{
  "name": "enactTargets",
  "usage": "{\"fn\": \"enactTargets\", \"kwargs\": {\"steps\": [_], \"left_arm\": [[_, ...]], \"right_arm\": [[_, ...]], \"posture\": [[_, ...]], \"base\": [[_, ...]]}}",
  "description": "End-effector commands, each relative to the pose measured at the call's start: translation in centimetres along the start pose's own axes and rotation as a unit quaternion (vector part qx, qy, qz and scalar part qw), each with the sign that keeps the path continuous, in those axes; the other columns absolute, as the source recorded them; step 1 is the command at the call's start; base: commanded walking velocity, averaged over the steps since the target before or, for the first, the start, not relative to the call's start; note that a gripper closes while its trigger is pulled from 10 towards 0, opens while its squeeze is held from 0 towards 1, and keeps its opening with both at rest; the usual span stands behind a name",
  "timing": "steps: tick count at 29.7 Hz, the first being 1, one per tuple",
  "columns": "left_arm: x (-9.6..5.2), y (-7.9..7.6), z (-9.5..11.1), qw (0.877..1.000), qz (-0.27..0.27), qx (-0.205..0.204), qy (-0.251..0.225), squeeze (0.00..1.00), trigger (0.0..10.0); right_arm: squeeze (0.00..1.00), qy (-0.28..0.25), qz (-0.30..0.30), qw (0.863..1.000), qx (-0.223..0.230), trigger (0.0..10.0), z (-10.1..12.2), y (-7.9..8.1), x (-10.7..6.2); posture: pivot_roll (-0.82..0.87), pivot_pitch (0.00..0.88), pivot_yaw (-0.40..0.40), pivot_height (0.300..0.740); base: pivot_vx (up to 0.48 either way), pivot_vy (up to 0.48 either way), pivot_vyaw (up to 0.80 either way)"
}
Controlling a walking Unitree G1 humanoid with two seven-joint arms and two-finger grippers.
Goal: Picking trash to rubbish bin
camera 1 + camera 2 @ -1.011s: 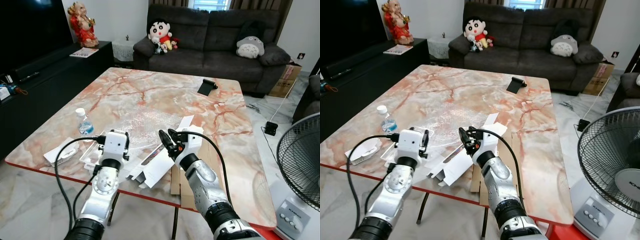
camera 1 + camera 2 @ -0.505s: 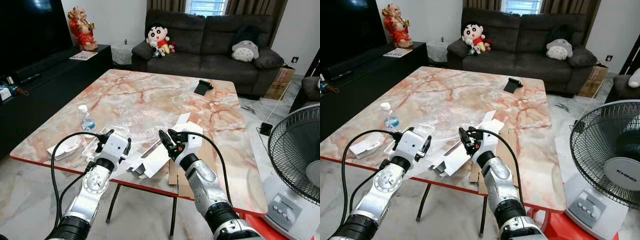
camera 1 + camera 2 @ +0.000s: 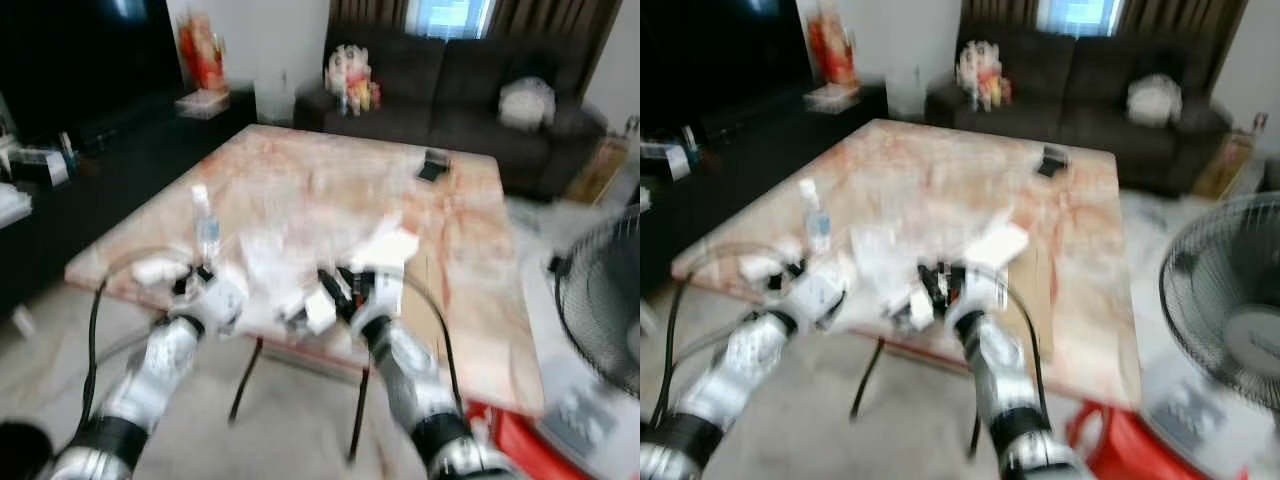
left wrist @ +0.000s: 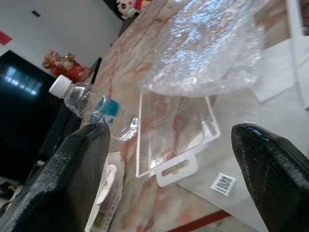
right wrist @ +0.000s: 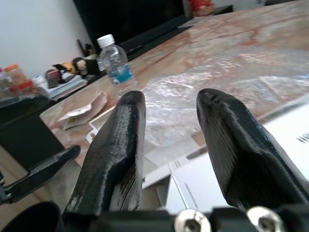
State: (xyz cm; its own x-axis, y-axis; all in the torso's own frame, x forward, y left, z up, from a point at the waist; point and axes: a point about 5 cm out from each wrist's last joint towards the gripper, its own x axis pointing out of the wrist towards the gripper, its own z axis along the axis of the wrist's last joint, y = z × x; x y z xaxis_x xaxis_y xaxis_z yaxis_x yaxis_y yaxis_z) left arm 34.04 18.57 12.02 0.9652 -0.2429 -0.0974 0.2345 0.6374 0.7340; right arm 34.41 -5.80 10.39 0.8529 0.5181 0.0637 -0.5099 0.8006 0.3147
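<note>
On the table (image 3: pixel 470 250) there is one water bottle (image 4: pixel 94 107), one clear plastic tray (image 4: pixel 175 135), one sheet of bubble wrap (image 4: pixel 207 53) and one white packet (image 5: pixel 83 110) (the flattened white cartons are too blurred to count). One fan (image 3: pixel 1225 300) stands on a red stool.

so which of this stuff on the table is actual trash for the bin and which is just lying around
Trash for the bin:
- bubble wrap
- clear plastic tray
- water bottle
- white cardboard pieces

Just lying about:
- marble table
- black device at the far edge
- sofa
- fan
</note>
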Motion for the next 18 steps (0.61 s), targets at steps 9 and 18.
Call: {"fn": "enactTargets", "kwargs": {"steps": [9, 18], "left_arm": [[0.8, 1.0, 0.8, 0.999, 0.028, 0.035, -0.009, 0.0, 10.0], [1.0, 1.1, 1.8, 0.997, 0.063, 0.021, -0.027, 0.0, 10.0]], "right_arm": [[0.0, -0.007, 0.001, 1.0, 0.006, 10.0, 0.3, 0.4, 0.3], [0.0, -0.007, 0.003, 1.0, 0.006, 10.0, 0.4, 0.4, 0.3]], "posture": [[0.0, 0.028, -0.038, 0.74], [0.0, 0.026, -0.041, 0.74]], "base": [[0.0, 0.0, 0.0], [0.31, 0.0, 0.0]]}}
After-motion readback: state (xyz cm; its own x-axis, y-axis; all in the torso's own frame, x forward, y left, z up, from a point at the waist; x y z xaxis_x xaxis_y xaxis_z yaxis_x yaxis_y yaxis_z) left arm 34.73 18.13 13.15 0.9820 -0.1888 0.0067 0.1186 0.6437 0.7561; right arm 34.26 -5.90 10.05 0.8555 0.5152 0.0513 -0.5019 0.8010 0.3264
